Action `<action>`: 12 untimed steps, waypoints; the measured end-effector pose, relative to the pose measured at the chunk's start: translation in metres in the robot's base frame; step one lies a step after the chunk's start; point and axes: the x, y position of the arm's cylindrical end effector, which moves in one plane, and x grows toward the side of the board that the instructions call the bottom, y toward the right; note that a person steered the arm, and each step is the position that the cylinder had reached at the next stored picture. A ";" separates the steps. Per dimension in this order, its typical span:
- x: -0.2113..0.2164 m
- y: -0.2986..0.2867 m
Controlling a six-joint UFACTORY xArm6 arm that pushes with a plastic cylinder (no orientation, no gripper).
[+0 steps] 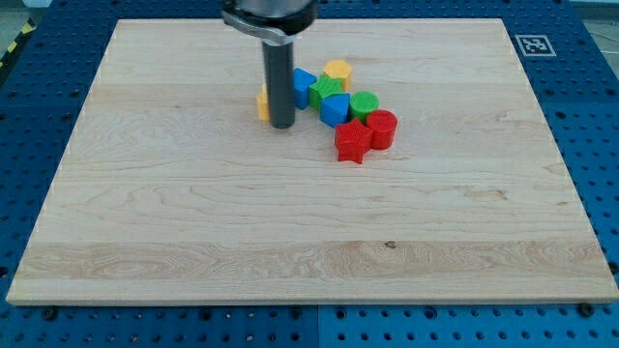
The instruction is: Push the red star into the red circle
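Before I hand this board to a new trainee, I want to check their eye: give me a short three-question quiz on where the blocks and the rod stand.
1. True or false: the red star touches the red circle.
2. Which block is partly hidden behind the rod? A) green circle B) an orange block C) a yellow block
3. Fill in: my tip stands to the view's ____ of the red star.

Key: 1 true, they sit pressed together. 2 C, it shows only at the rod's left edge. 3 left, and apart from it.
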 end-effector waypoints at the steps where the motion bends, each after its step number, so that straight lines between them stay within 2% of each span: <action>1: -0.018 -0.040; 2: -0.006 -0.011; 3: 0.014 0.052; 4: 0.055 0.077; 5: 0.105 0.077; 6: 0.117 0.105; 7: 0.094 0.126; 12: 0.056 0.113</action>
